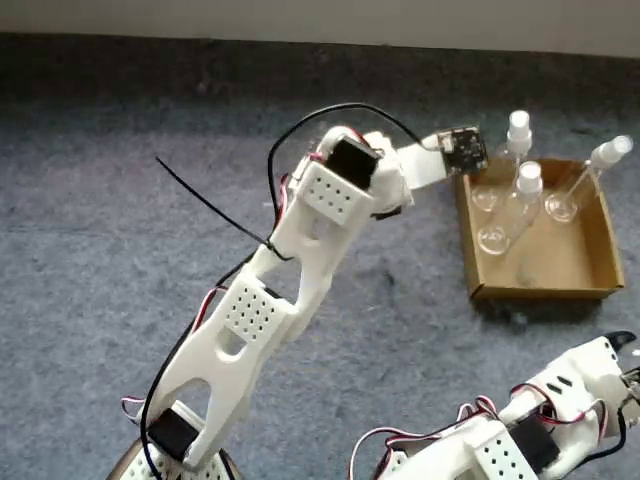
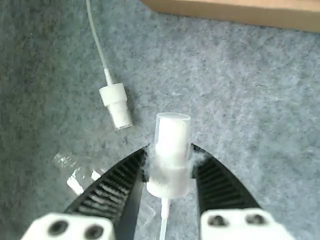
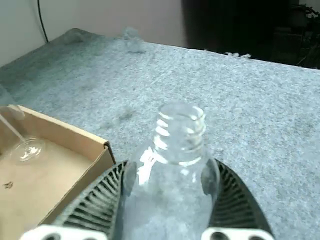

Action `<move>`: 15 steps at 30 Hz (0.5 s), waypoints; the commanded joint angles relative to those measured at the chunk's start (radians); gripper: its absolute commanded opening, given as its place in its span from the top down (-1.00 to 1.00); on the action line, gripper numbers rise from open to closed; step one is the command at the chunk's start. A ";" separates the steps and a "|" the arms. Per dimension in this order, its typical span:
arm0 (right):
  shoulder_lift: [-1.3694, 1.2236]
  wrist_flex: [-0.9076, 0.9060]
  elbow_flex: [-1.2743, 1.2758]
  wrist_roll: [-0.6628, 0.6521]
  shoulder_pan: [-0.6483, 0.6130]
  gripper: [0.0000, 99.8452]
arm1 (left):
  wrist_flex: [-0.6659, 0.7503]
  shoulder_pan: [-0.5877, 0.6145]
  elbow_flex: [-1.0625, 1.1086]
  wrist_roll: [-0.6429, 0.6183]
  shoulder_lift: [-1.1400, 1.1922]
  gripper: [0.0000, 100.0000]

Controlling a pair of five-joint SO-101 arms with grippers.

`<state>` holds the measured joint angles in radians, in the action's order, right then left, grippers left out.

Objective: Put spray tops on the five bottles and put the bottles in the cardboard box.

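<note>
Your left gripper (image 2: 169,150) pinches the light spray top (image 2: 172,131), your right gripper (image 3: 170,169) clasps the probably slick bottle (image 3: 179,131) at its shoulder: squeeze gently.

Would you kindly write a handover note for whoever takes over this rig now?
Left end effector shut on a white plastic spray top.
Right end effector shut on a clear uncapped bottle.
Done: three capped clear bottles sit in the brown cardboard box.
Remaining: cap the held bottle, then the clear bottle lying on the grey carpet using the loose white spray top beside it; box both.
</note>
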<state>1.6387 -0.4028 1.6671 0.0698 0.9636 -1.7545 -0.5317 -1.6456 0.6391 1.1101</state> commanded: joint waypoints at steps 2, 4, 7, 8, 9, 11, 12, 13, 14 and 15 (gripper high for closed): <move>0.012 0.024 -0.053 -0.006 -0.136 0.77 | -0.008 0.059 0.018 -0.012 -0.166 0.99; 0.012 0.022 -0.074 -0.006 -0.211 0.77 | -0.008 0.070 0.071 -0.015 -0.234 0.99; 0.012 0.022 -0.107 -0.006 -0.321 0.77 | -0.008 0.074 0.208 -0.015 -0.355 0.99; 0.012 0.022 -0.124 -0.006 -0.357 0.77 | -0.008 0.079 0.263 -0.015 -0.403 0.99; 0.012 0.022 -0.137 -0.006 -0.389 0.77 | -0.006 0.082 0.321 -0.015 -0.447 0.99; 0.012 0.022 -0.157 -0.006 -0.449 0.77 | -0.006 0.088 0.440 -0.015 -0.535 0.99; 0.012 0.022 -0.170 -0.006 -0.481 0.77 | -0.005 0.097 0.495 -0.015 -0.578 0.99; 0.012 0.022 -0.180 -0.006 -0.512 0.77 | -0.005 0.104 0.547 -0.015 -0.621 0.99; 0.012 0.022 -0.189 -0.006 -0.542 0.77 | -0.005 0.111 0.596 -0.015 -0.662 0.99; 0.012 0.022 -0.200 -0.006 -0.570 0.77 | -0.003 0.124 0.644 -0.015 -0.700 0.99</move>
<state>1.6387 -0.4028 1.5505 0.0698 0.4772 -1.7545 -0.4519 -1.1607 0.6329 0.6145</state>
